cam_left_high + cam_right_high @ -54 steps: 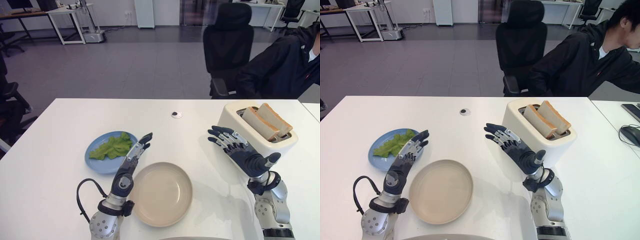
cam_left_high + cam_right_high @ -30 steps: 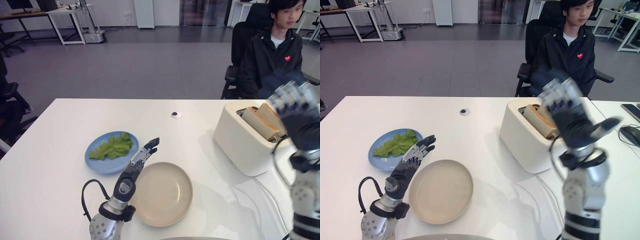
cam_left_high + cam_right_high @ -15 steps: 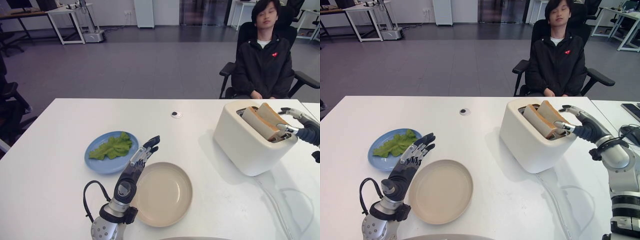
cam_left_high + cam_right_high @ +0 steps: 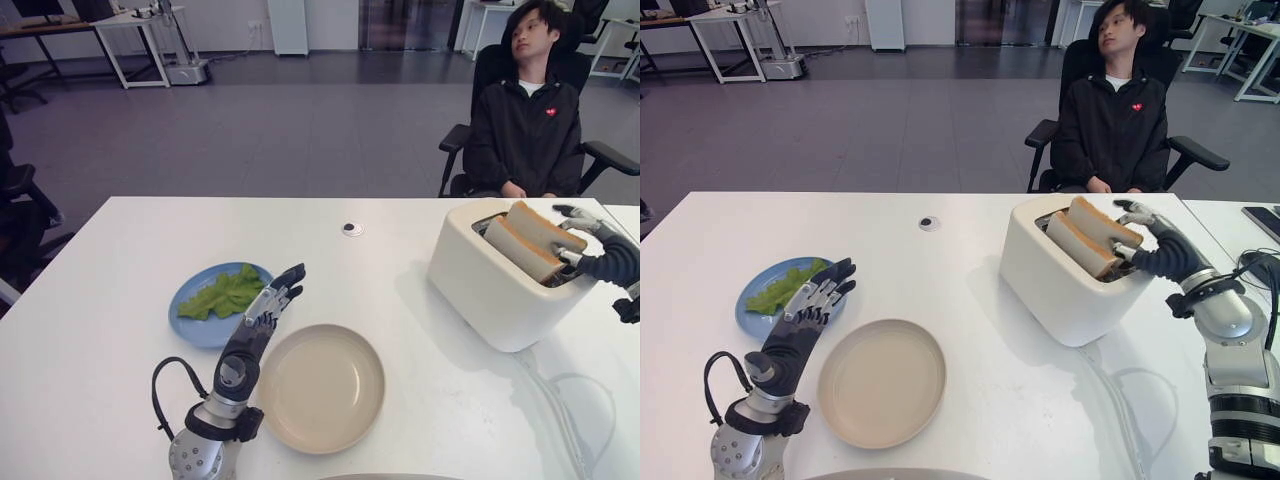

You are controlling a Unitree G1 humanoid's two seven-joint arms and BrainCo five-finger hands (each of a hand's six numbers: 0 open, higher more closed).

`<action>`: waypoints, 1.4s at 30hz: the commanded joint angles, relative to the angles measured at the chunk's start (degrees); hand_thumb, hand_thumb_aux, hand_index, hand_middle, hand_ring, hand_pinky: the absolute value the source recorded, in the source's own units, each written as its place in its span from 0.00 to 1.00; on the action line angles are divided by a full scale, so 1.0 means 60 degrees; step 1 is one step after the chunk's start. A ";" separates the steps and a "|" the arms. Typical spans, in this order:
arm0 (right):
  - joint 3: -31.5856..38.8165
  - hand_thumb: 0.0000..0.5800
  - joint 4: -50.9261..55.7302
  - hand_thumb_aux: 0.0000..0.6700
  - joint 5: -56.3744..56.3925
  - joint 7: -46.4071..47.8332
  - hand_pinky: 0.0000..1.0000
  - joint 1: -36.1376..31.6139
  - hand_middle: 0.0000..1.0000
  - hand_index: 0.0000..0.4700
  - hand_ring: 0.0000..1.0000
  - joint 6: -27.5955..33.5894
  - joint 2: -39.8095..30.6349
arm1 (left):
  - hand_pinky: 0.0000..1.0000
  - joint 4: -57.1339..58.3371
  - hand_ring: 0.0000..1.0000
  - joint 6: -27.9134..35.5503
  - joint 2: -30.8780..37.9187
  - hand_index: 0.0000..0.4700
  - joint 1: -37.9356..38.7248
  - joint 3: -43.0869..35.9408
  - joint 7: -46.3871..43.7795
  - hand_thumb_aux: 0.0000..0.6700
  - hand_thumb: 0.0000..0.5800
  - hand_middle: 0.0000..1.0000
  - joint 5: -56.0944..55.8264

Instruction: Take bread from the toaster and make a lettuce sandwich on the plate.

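A cream toaster (image 4: 490, 290) stands at the table's right with two bread slices sticking up from its slots. My right hand (image 4: 1162, 250) is at the toaster's right end, its fingers curled over the top of the rear slice (image 4: 537, 226) and its thumb below by the front slice (image 4: 520, 250). The rear slice stands a little higher than the front one. My left hand (image 4: 250, 335) hovers open, fingers stretched, between the beige plate (image 4: 322, 388) and the blue plate (image 4: 200, 335) that holds the lettuce (image 4: 222, 295).
A small black knob (image 4: 349, 229) sits mid-table near the far edge. The toaster's cable (image 4: 560, 400) loops over the table at front right. A person sits in a chair behind the table. A second table with a mouse (image 4: 1265, 262) adjoins at right.
My right hand swung from the table's middle round to the toaster's right end and closed on the rear slice, which has risen slightly. My left hand shifted slightly left.
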 commanded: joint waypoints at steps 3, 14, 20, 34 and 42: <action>-0.1442 1.00 -0.1670 1.00 0.3610 0.0802 0.00 -0.1192 0.00 1.00 0.00 0.3127 0.0012 | 0.00 -0.0075 0.00 0.0668 0.0635 0.00 -0.0221 0.1868 0.0446 0.00 0.00 0.00 0.0064; 0.2657 1.00 -0.6426 1.00 0.7294 0.2594 0.00 -0.1279 0.00 1.00 0.00 0.8423 0.0886 | 0.00 0.2753 0.00 0.0976 0.1748 0.00 -0.1058 0.3514 0.1369 0.00 0.00 0.00 0.2623; 0.5975 1.00 -0.6660 1.00 0.5357 0.2868 0.00 -0.1192 0.00 1.00 0.00 0.8644 0.1867 | 0.00 0.3618 0.00 0.0717 0.2068 0.00 -0.1475 0.3677 0.1943 0.00 0.00 0.00 0.3543; 0.8414 0.00 -0.4207 0.00 -0.0050 0.1545 0.00 -0.1368 0.00 0.00 0.00 0.4817 0.3868 | 0.00 0.5207 0.00 0.0702 0.3304 0.00 -0.2302 0.3396 0.3525 0.00 0.00 0.00 0.6504; 0.7995 0.00 -0.4471 0.00 -0.0577 0.1712 0.00 -0.0776 0.00 0.00 0.00 0.3361 0.3863 | 0.00 0.8007 0.00 0.2664 0.4902 0.11 -0.4010 0.1443 0.4827 0.11 0.20 0.00 1.0072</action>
